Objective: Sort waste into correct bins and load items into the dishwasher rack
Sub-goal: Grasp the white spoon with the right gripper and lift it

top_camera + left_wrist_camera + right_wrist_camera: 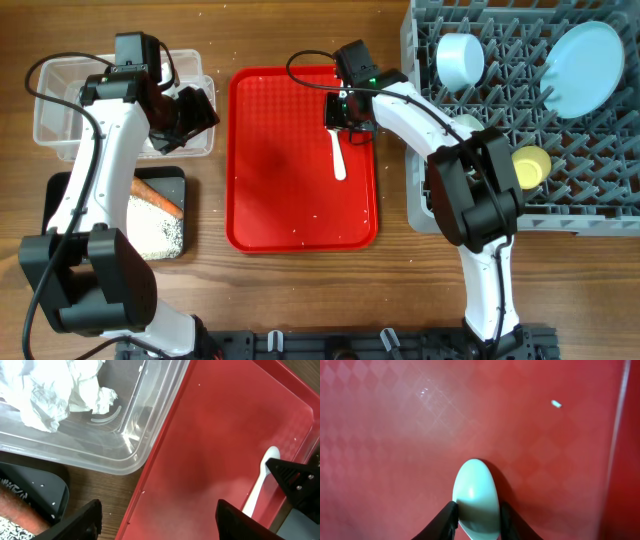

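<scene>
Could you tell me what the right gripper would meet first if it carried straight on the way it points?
The right gripper points down, fingers against the white spoon; it would probably meet the red tray right beneath, though depth is unclear.

Glossy plastic spoon [476, 497], textured red tray [395, 435]

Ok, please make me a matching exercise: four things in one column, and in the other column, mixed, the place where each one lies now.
Things:
1. crumpled napkin
2. white spoon
3. pale-blue plate
4. carrot-like stick

Places:
A. in the grey rack
B. in the black tray
C. in the clear tub
D. on the red tray

Pairs: 1-C, 2-D, 3-A, 4-B
</scene>
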`<state>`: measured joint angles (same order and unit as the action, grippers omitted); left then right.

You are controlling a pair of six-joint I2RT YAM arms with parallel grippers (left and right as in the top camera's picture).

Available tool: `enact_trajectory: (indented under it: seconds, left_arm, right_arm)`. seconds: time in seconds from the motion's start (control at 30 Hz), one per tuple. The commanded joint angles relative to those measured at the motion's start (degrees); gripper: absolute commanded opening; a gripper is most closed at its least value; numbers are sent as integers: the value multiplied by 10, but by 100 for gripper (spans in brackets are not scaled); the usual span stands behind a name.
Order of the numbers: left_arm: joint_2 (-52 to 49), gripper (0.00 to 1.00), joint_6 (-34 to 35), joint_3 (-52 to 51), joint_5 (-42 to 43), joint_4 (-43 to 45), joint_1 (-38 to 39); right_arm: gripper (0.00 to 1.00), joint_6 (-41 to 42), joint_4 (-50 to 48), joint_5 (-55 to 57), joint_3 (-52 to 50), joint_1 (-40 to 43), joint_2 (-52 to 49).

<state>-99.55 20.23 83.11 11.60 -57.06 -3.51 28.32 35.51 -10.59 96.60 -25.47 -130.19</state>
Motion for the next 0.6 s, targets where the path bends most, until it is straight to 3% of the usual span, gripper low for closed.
enact_trajectory:
  seconds: [0.0, 0.37, 0.43, 0.5, 0.57]
  left_arm:
    - [-7, 72, -5, 3, -8, -2, -1]
    - [-7, 74, -5, 3, -8, -2, -1]
    - [-7, 82, -5, 3, -8, -2, -1]
    - [-7, 98, -5, 3, -8, -2, -1]
    - [-7, 100, -5, 3, -8, -2, -1]
  right_arm:
    - [23, 9, 14, 4, -33, -10, -76]
    - [5, -1, 38, -20, -20, -4, -65]
    - [4, -16, 57, -19, -9, 1, -49]
    - [4, -39, 78, -20, 0, 11, -12]
    - [4, -73, 91, -29, 5, 22, 28]
